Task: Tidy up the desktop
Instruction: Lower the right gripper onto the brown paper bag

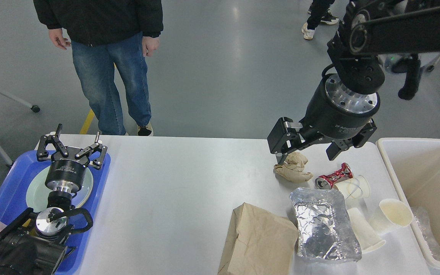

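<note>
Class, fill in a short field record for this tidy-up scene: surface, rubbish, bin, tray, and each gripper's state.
surface: desktop, white
rubbish: crumpled paper, crushed red can, foil container, brown paper bag, paper cups
bin: cream bin, right edge
tray: blue tray holding a plate
left gripper: open, above tray
right gripper: open, over crumpled paper

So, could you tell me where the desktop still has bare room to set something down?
The desktop is bare between the blue tray and the paper bag. It is crowded on the right: crumpled paper, can, foil and cups beside the bin.
</note>
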Robot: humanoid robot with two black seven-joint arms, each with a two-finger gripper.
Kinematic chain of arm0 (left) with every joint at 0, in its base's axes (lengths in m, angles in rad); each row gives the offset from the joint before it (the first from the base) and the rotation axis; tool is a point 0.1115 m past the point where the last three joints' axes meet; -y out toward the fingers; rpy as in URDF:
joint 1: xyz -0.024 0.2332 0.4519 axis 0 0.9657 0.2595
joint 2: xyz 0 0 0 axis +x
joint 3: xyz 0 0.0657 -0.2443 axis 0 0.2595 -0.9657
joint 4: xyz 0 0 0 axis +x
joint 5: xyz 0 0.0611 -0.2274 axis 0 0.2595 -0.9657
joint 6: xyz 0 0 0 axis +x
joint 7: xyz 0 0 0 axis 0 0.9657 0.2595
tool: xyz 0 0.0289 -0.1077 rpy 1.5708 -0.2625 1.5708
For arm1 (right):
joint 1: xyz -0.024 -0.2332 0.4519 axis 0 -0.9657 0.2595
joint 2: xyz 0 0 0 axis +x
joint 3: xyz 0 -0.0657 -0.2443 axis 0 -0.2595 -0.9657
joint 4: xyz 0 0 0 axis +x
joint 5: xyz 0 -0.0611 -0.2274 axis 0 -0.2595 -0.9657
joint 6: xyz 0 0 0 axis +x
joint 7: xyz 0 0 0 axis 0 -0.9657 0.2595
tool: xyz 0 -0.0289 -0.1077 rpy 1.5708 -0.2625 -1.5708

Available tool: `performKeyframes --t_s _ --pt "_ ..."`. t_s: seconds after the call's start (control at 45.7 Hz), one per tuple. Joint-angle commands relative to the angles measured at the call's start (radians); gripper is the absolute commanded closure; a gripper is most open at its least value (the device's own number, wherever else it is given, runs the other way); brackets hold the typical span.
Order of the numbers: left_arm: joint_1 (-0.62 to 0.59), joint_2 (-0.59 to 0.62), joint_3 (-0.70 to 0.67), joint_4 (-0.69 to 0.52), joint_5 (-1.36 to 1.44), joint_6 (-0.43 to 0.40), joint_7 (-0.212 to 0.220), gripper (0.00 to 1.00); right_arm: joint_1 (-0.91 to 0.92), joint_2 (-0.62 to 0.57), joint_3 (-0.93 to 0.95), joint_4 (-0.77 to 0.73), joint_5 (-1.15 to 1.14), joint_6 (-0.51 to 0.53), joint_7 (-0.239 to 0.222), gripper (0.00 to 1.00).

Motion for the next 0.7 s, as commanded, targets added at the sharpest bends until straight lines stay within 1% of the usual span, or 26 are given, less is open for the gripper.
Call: performKeyframes --t_s 0.0,0.131,0.306,0.372,0.394,0.415,0.459,0.503,0.525,0.678 --pt "0.000 0.000 0.000 0.000 0.000 -0.002 0.000 0.04 0.048 -0.036 0.027 0.096 0.023 -0.004 0.002 0.00" --pt "0.000 0.000 0.000 0.000 0.000 -0.003 0.002 0.04 0.019 -0.049 0.037 0.103 0.063 -0.030 0.000 0.00" --pt "0.000 0.000 0.000 0.000 0.000 -0.003 0.002 0.04 -0.046 -0.052 0.063 0.100 0.142 -0.163 -0.011 0.00" --pt "0.000 0.000 0.000 0.000 0.000 -0.003 0.002 0.04 -0.101 -0.044 0.063 0.090 0.202 -0.223 -0.046 0.00" --pt "0.000 0.000 0.000 0.000 0.000 -0.003 0.002 0.04 -0.122 -0.036 0.063 0.084 0.227 -0.249 -0.064 0.00" --pt "0.000 0.000 0.000 0.000 0.000 -0.003 0.002 0.04 -0.159 -0.015 0.067 0.080 0.262 -0.294 -0.093 0.00" --pt "0.000 0.000 0.000 0.000 0.000 -0.003 0.002 0.04 -0.204 0.004 0.082 0.081 0.294 -0.348 -0.126 0.00" --pt "0.000 0.000 0.000 0.000 0.000 -0.003 0.002 0.04 -0.238 0.002 0.122 0.081 0.317 -0.386 -0.149 0.00" --pt "0.000 0.000 0.000 0.000 0.000 -0.003 0.002 0.04 -0.250 -0.001 0.140 0.081 0.322 -0.401 -0.155 0.00" --pt "0.000 0.000 0.000 0.000 0.000 -0.003 0.002 0.04 -0.368 0.002 0.212 0.061 0.324 -0.467 -0.153 0.00"
